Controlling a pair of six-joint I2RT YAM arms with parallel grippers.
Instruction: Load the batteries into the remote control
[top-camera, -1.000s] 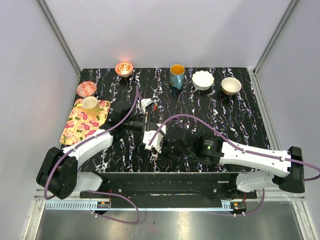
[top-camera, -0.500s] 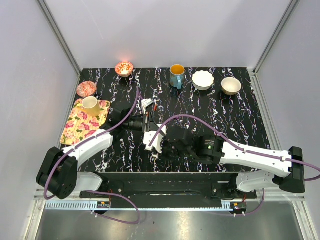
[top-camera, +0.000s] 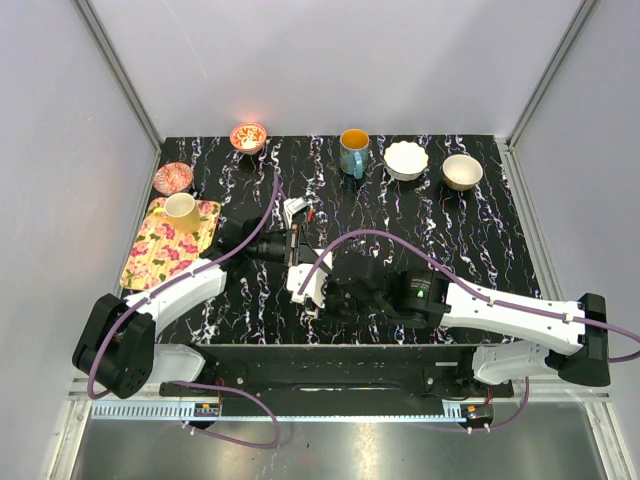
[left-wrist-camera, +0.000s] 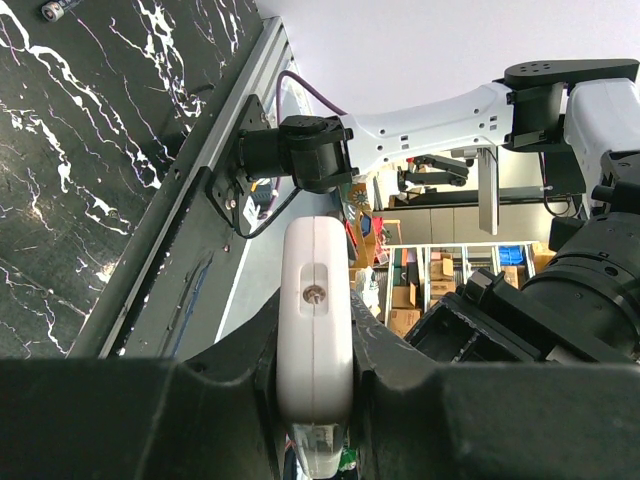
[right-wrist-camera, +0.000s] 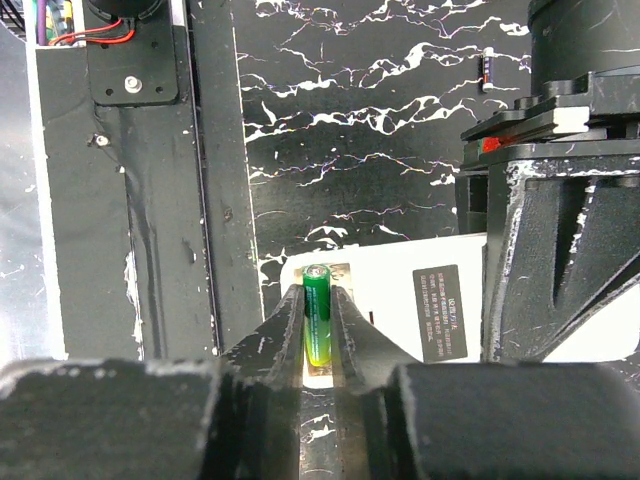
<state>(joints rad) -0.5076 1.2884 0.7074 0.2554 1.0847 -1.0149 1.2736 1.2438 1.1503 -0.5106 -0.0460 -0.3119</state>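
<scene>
Remote control (left-wrist-camera: 313, 290): white handset gripped by its front and back faces in the left claw (left-wrist-camera: 314, 365), near the front edge of the black marbled surface (right-wrist-camera: 340, 130). The narrowed right claw (right-wrist-camera: 318, 300) pinches a green battery (right-wrist-camera: 317, 335) lengthwise, directly over the remote's open compartment.

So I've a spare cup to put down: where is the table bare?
Bare: the right side of the black marbled table, between the beige bowl, the white bowl and the right arm. Crowded: the middle around the white remote control, and the left by the floral tray.
</scene>
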